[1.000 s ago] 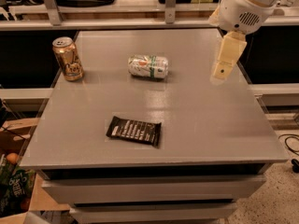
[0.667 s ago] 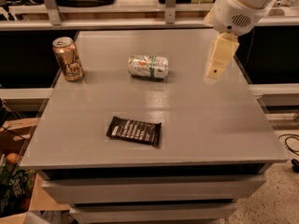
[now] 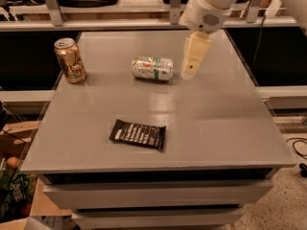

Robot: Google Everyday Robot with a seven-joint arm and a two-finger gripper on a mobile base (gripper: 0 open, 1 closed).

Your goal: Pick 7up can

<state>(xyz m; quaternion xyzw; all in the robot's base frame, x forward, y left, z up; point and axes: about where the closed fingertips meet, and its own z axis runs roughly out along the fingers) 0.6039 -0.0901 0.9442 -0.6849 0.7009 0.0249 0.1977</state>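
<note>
The 7up can (image 3: 152, 68), silver-white with green lettering, lies on its side at the back middle of the grey table (image 3: 216, 123). My gripper (image 3: 190, 71) hangs from the white arm at the top right, just to the right of the can and a little above the table. It does not touch the can.
A gold-brown can (image 3: 70, 60) stands upright at the back left. A flat black wrapper bar (image 3: 138, 134) lies in the front middle. Shelving and rails run behind the table. Boxes sit on the floor at the lower left, a cable at the right.
My gripper has moved left and lower, from the table's right edge to just beside the 7up can. The cans and the bar have not moved.
</note>
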